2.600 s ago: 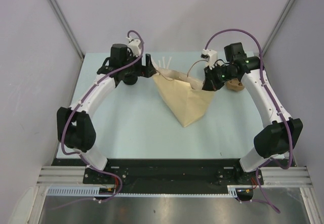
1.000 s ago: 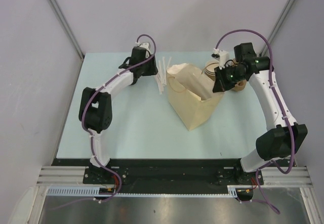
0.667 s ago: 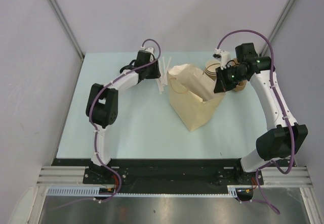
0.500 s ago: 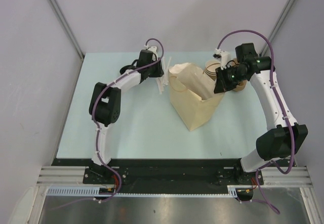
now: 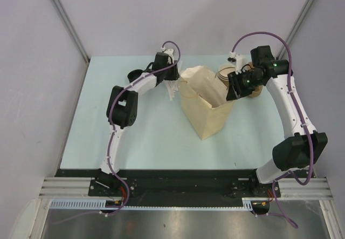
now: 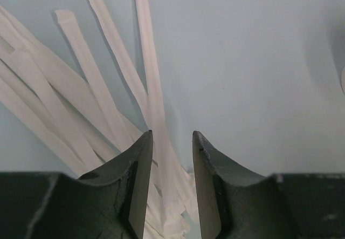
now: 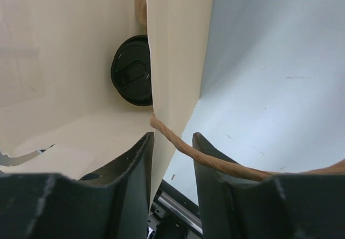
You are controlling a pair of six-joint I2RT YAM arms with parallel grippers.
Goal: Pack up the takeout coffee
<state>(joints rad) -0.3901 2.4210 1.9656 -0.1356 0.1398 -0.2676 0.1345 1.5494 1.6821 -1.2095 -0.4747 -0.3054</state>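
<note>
Right claw (image 7: 172,135): released, jaws parted astride the paper bag (image 5: 207,115) rim.
Left claw (image 6: 171,135): parted over wrapped straws (image 6: 97,82) by the table (image 5: 135,136) far edge, nothing gripped.
Change: left arm has been stretched across to the straws.
Takeout coffee (image 7: 132,72): inside the bag, lid faced toward its mouth, axis along the bag's depth.

takeout coffee (image 7: 129,69) half hidden behind paper bag (image 7: 178,45) wall, straws (image 6: 148,61) cut off at edges

The pale blue worktop (image 5: 140,136) carried a tan paper bag (image 5: 207,109), standing open towards the rear. White paper-wrapped straws (image 5: 172,89) lay in a loose pile just left of the bag. Stacked tan paper cups (image 5: 223,73) stood at the bag's rear right.
</note>
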